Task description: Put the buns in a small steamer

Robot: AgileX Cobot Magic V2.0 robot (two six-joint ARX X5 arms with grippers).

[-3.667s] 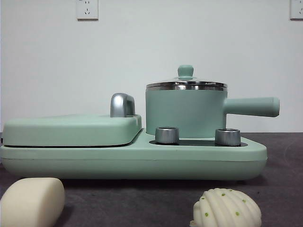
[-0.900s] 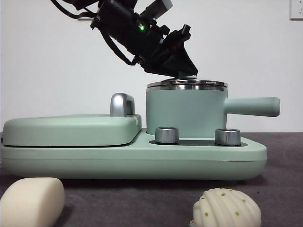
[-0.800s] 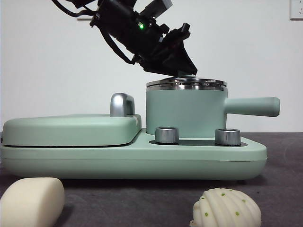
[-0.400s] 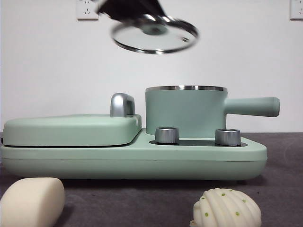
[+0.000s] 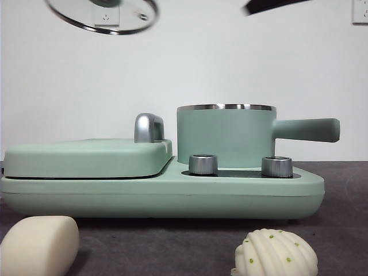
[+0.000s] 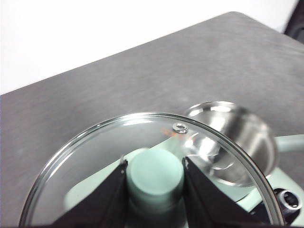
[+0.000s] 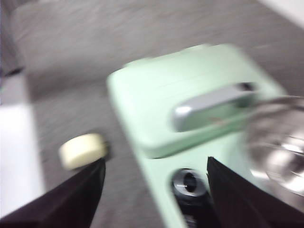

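Front view: glass lid hangs high and off to one side, left gripper jaws clamped on its knob, leaving the small steamer open; both buns lie on the table; right gripper hovers, jaws apart.

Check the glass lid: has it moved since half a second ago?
Yes. The glass lid, held by the left gripper, went up and leftward, away from the small steamer, now near the wall socket.

It is looking like a lab test bench: bare white wall, wall sockets, plain grey table.
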